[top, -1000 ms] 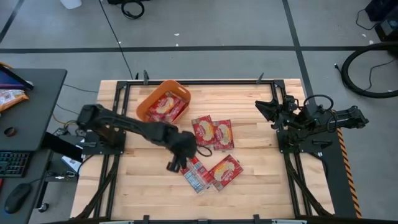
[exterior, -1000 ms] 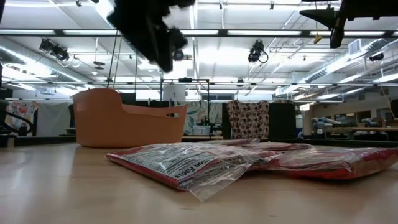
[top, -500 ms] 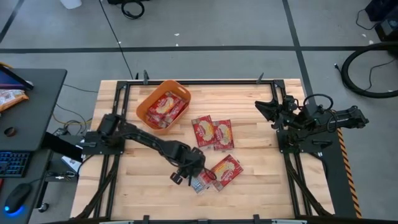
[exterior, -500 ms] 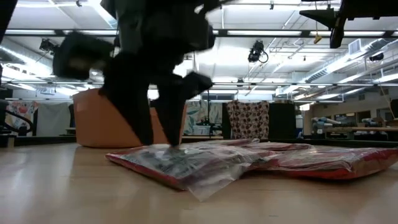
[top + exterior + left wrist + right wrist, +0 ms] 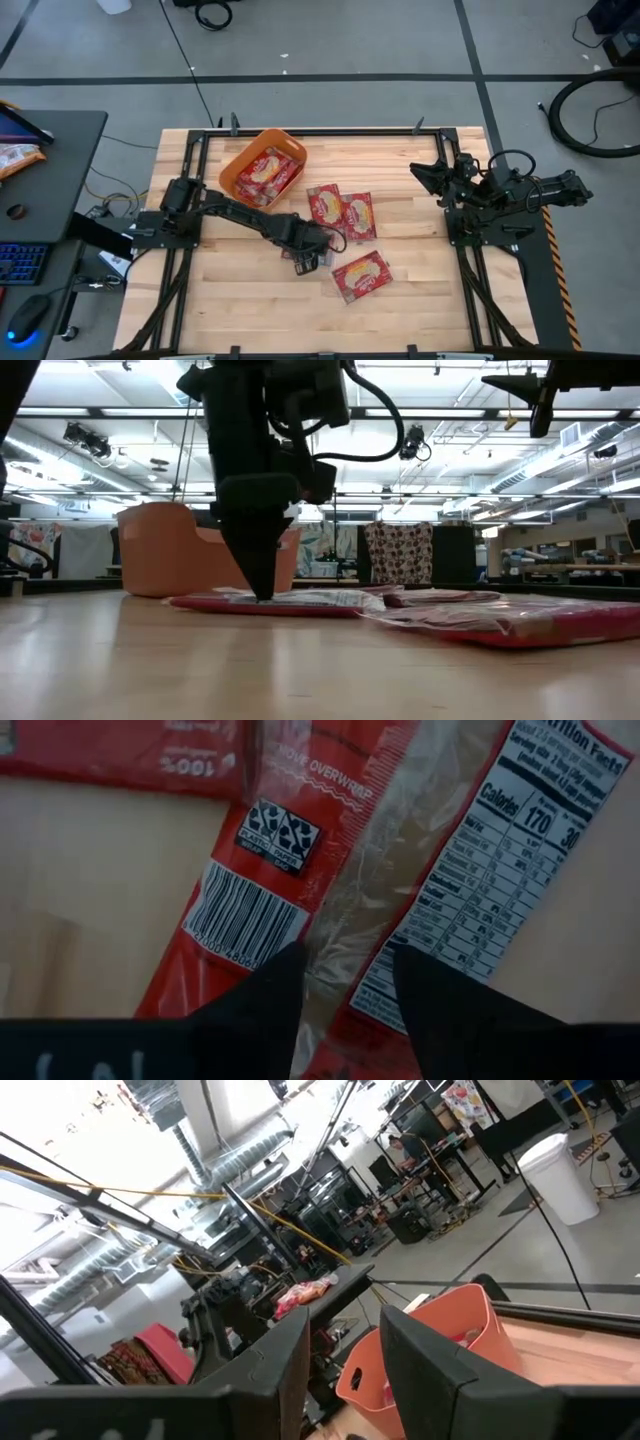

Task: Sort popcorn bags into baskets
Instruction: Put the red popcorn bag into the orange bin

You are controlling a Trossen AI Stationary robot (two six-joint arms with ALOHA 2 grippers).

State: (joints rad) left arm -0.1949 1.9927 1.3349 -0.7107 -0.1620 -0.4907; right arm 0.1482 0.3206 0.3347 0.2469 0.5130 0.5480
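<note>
Popcorn bag (image 5: pixel 300 890) underside, barcode up, lies under the open left pincer (image 5: pixel 345 985); overhead hides this.

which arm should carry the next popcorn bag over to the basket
Left. The left gripper is already down on a popcorn bag, near the orange basket; the right gripper waits raised at the table's far right.

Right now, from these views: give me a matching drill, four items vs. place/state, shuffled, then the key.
Items:
1. left gripper
2. right gripper
3. orange basket
4. lone popcorn bag

Places/states:
A. holds packets, at the table's far left part
B. lies flat on the wood, nearest the table's front edge
C. parked off the wood, at the table's right side
D. down on a packet showing barcode and nutrition label

Pairs: 1-D, 2-C, 3-A, 4-B
</note>
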